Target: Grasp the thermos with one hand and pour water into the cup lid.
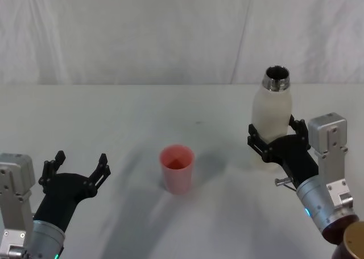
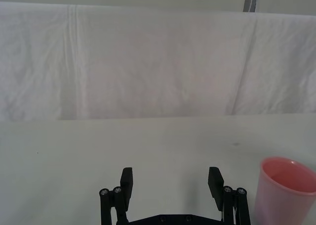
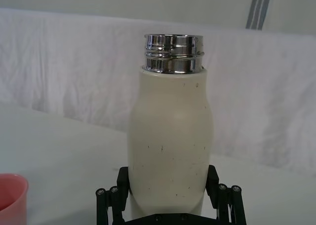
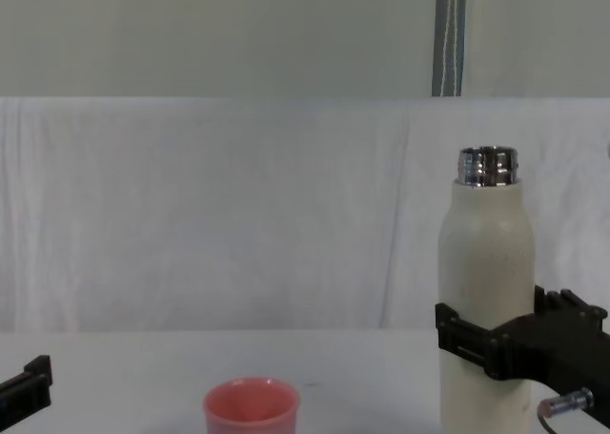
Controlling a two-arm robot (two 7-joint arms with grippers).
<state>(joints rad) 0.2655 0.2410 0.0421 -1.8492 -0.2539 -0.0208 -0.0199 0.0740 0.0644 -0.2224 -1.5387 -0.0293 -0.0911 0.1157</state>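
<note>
Right hand [image 1: 277, 139] clamps the upright thermos [image 1: 272, 108] low on its body, right of cup lid [image 1: 177, 168]; left gripper [image 1: 79, 169] idle, fingers wide.

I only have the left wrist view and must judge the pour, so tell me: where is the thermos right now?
Observer: The thermos stands upright on the robot's right of the pink cup lid, apart from it.
Operator: Is it gripped?
Observer: Yes, the right gripper is closed around its lower body; the wrist view shows fingers on both sides.
Operator: Is it capped?
Observer: No, the steel neck is open at the top.
Operator: And my arm?
Observer: The left gripper hovers open on the cup lid's left, holding nothing.
</note>
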